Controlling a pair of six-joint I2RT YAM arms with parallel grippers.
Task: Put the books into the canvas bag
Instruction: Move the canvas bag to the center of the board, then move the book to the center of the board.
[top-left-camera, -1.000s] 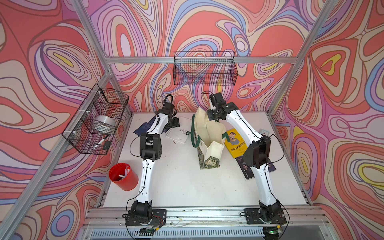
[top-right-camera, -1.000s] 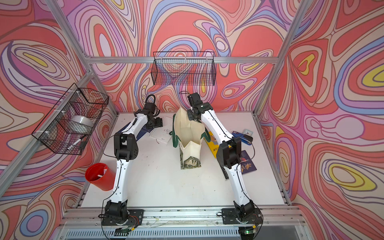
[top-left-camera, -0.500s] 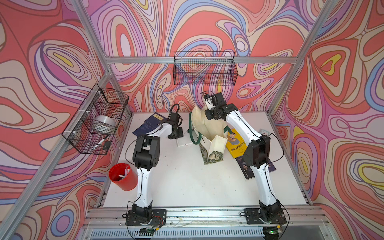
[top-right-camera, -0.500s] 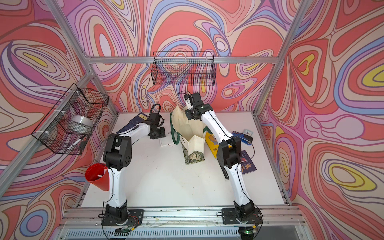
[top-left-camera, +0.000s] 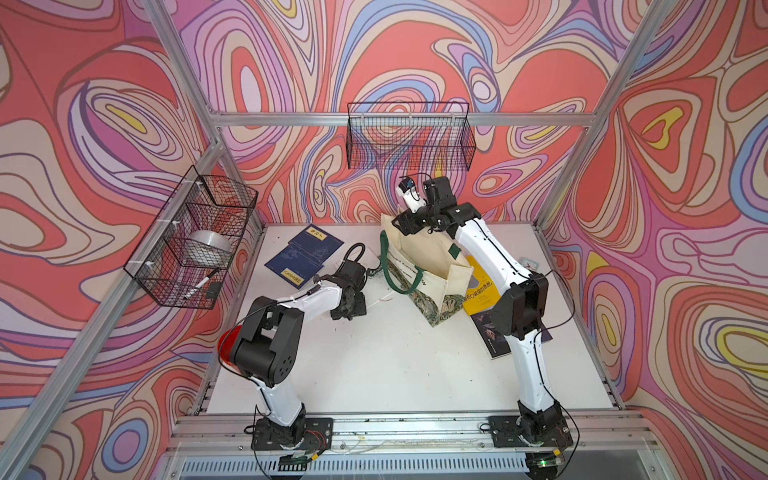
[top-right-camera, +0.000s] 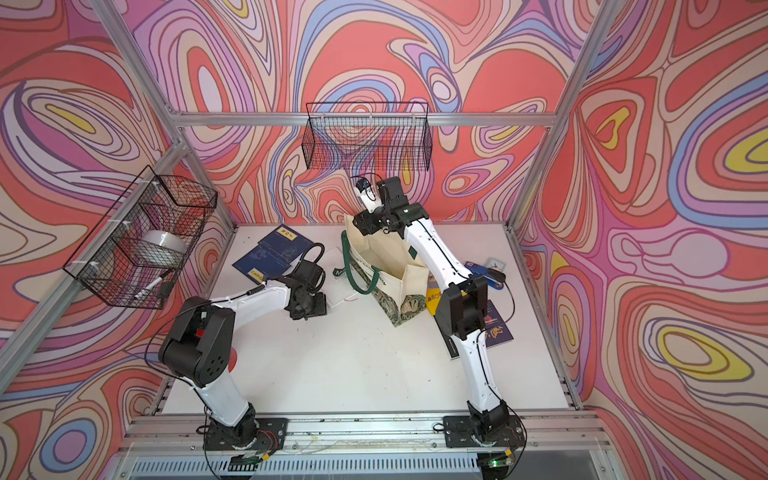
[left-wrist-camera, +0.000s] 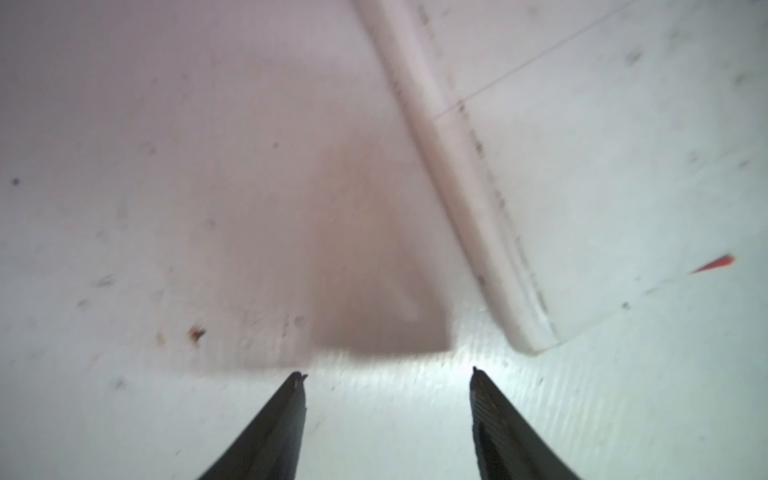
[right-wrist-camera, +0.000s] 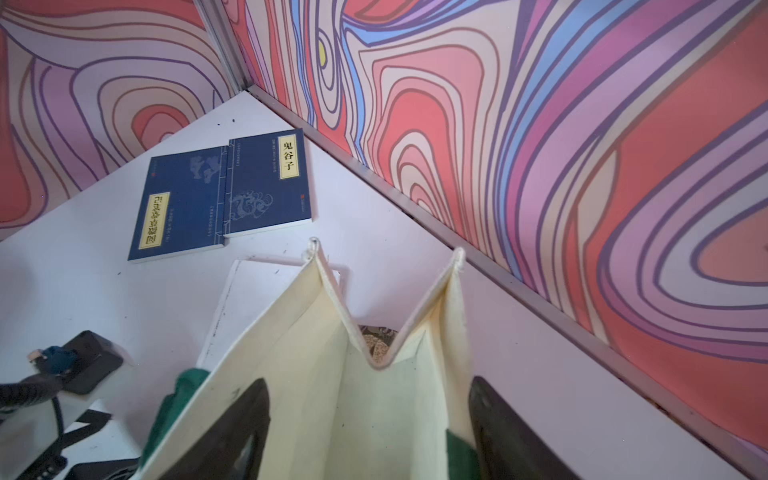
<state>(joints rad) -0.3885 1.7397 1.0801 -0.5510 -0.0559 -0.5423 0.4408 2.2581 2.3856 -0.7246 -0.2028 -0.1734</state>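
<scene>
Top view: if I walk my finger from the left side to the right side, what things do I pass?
In a top view: wire basket on the side wall → two navy books → canvas bag → yellow book.

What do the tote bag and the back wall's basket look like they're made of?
Canvas bag: matte cream cloth, likely canvas; its gusset folds softly. Back basket: thin black wire, probably coated metal; see-through grid.
</scene>
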